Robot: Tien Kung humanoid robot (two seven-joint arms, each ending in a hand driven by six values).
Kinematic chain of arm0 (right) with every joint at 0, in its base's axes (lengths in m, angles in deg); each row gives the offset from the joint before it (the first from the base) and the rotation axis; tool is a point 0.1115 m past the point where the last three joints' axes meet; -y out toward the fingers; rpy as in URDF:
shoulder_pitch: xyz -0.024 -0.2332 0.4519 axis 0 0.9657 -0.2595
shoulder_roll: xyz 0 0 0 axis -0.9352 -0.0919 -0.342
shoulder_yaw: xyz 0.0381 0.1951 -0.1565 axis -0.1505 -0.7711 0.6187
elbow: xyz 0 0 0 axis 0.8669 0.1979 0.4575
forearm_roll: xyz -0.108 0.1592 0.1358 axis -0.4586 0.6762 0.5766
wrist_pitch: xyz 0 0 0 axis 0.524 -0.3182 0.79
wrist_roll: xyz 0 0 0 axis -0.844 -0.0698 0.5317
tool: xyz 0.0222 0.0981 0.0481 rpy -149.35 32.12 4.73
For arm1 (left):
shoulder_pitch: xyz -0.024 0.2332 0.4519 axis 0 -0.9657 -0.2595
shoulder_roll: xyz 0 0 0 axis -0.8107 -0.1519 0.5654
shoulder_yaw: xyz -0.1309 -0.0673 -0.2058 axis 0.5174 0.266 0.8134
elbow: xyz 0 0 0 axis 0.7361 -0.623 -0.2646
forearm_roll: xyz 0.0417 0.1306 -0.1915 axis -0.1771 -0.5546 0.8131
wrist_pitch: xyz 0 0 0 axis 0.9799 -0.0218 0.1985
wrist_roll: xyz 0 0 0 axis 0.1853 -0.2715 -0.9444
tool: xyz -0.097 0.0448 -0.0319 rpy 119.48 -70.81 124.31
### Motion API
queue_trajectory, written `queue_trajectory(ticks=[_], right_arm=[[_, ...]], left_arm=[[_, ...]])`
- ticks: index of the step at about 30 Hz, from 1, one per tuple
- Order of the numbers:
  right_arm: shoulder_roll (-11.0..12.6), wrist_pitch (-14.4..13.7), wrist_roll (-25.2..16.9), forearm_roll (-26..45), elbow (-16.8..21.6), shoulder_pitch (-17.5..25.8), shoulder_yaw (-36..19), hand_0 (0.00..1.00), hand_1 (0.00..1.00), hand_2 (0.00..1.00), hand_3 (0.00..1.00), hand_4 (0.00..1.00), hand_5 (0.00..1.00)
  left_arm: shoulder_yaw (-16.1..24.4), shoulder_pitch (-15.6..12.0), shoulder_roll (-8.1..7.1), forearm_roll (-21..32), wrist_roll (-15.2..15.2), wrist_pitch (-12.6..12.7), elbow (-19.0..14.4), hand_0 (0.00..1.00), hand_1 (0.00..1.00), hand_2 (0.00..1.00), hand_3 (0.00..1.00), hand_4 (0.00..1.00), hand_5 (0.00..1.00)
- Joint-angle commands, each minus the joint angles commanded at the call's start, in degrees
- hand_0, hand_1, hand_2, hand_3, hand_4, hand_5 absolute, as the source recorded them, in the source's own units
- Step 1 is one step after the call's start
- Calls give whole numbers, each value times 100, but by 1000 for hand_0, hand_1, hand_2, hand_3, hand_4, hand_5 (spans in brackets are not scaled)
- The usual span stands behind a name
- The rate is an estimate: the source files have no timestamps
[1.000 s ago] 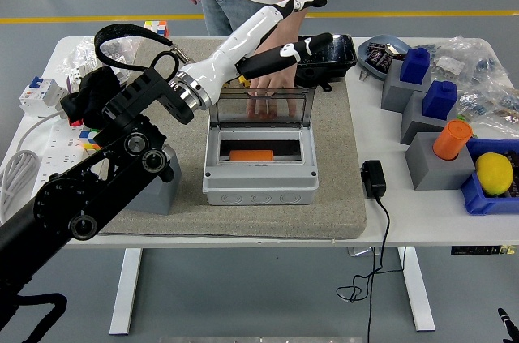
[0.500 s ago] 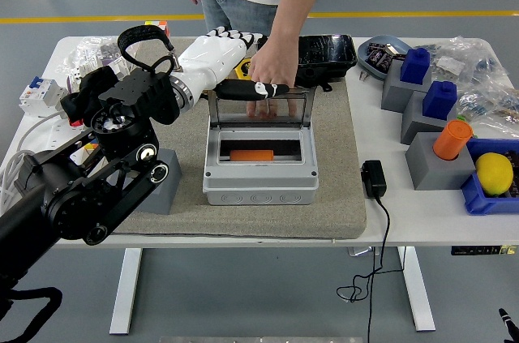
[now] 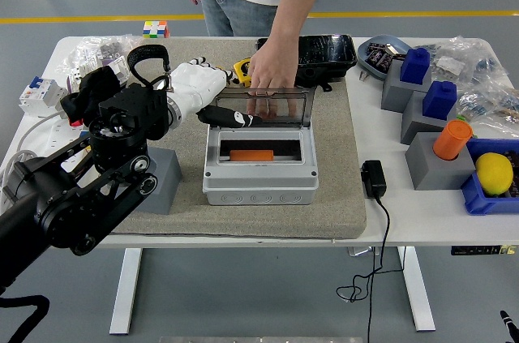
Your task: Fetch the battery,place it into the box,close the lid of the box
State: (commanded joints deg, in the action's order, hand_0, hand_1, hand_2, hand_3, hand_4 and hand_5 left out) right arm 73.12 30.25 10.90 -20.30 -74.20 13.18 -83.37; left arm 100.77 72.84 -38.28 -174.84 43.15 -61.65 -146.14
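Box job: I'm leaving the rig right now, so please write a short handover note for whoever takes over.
Left hand: at the box's left rear corner, black fingers stretched along the lid's lower edge, holding nothing.
Right hand: just a fingertip in view.
Person's hand: reaching down behind the upright lid.
Battery: orange, lying inside the open box on the mat.
Done: battery is in the box.
Left: swing the lid down and shut.
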Motion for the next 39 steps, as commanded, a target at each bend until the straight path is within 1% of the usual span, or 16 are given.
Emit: queue_trajectory(ticks=[9,15,21,26,32,39], right_arm=[[14,-4,10,-14,0,-17,-36,788,744,746,794,998,998],[16,-6,5,-15,0,-21,-60,788,744,746,794,998,998],[21,1,4,-5,0,-35,-50,789,745,746,794,998,998],[34,-3,4,-2,0,-47,-66,788,744,746,795,998,998],[35,-1,-1,-4,0,-46,-77,788,744,746,794,998,998],[37,-1,-1,-5,0,-53,-98,788,744,746,794,998,998]], left_arm=[[-122,-20,-149,323,62,-15,-329,998,857,790,778,998,998],[-408,11,-282,524,75,-62,-458,998,854,787,775,998,998],[-553,75,-339,601,127,-8,-720,998,854,783,772,998,998],[-779,127,-427,698,156,-2,-928,998,852,781,771,998,998],[-974,172,-485,774,147,-19,-1073,998,852,780,767,998,998],[-1285,244,-630,880,140,-41,-1295,998,853,780,768,998,998]])
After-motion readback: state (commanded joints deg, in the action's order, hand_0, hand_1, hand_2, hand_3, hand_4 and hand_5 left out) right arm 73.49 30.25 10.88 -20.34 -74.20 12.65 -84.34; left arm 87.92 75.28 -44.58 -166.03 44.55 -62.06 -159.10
